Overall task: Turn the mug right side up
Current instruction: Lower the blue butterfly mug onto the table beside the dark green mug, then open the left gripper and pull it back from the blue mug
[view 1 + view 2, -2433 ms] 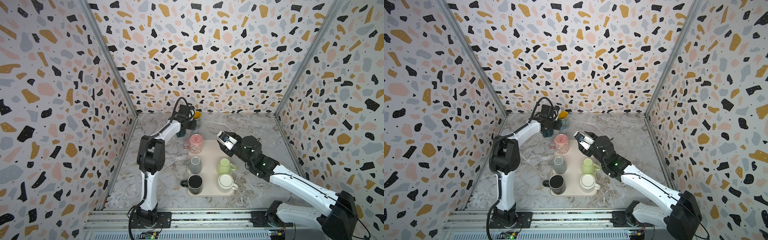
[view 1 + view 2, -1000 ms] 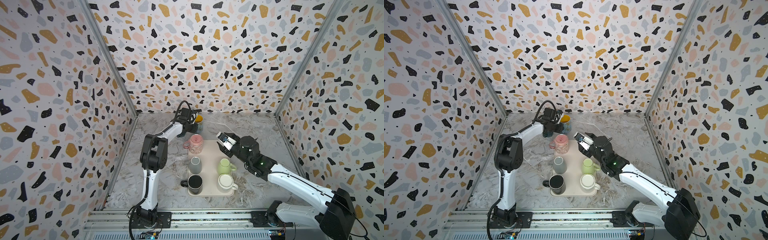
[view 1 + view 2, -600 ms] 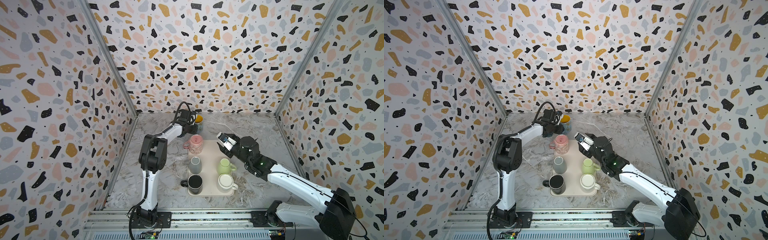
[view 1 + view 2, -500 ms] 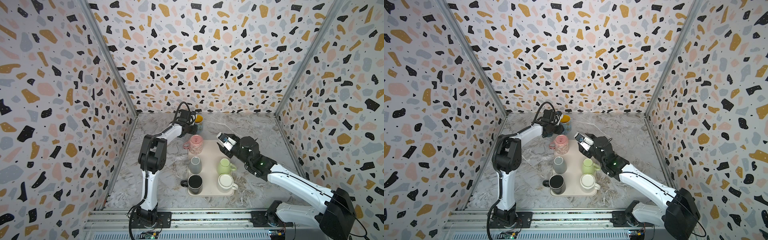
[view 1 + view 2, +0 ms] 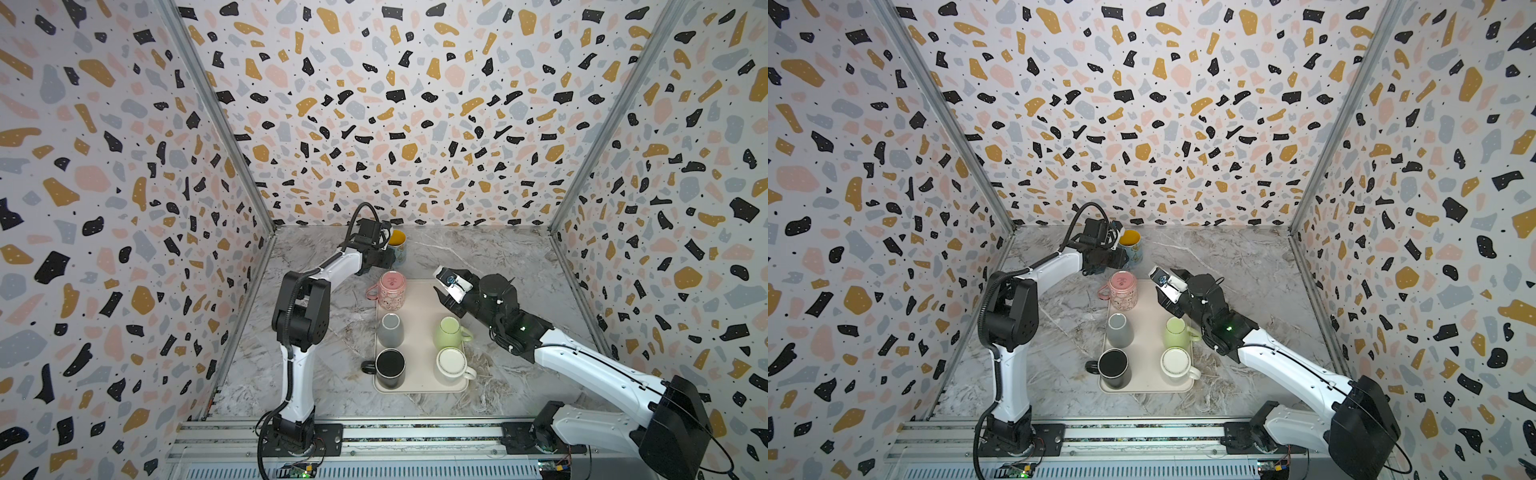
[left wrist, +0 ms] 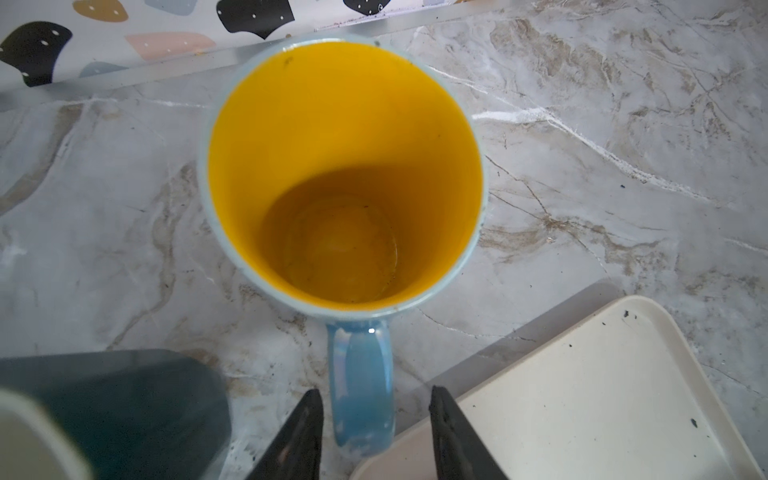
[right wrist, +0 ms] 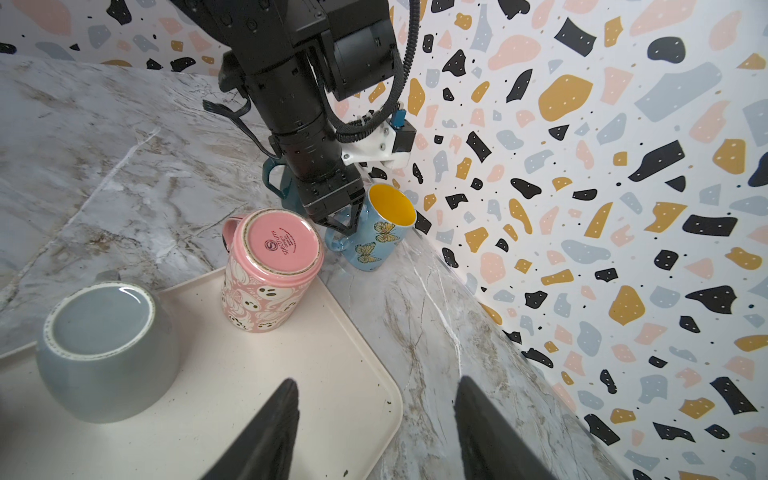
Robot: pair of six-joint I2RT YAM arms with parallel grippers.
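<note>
The mug (image 5: pixel 397 244) (image 5: pixel 1131 245) is blue with butterflies and a yellow inside. It stands upright on the marble table near the back wall, mouth up (image 6: pixel 345 166). My left gripper (image 5: pixel 381 255) (image 6: pixel 374 395) is open and straddles the mug's handle (image 6: pixel 360 390), with a gap on each side. The right wrist view shows the same: the left gripper (image 7: pixel 343 224) sits at the handle beside the mug (image 7: pixel 384 232). My right gripper (image 5: pixel 446 286) (image 7: pixel 376 382) hovers open and empty over the far right corner of the tray (image 7: pixel 249 374).
On the cream tray (image 5: pixel 419 303) stand an upside-down pink mug (image 5: pixel 392 289), an upside-down grey mug (image 5: pixel 390 330), and black (image 5: pixel 390 368), light green (image 5: pixel 449 332) and cream (image 5: pixel 451 365) mugs. A dark teal mug (image 7: pixel 274 178) stands behind the left arm.
My left gripper's jaws have parted from the blue mug's handle, leaving the mug standing by the back wall. The right arm has barely moved.
</note>
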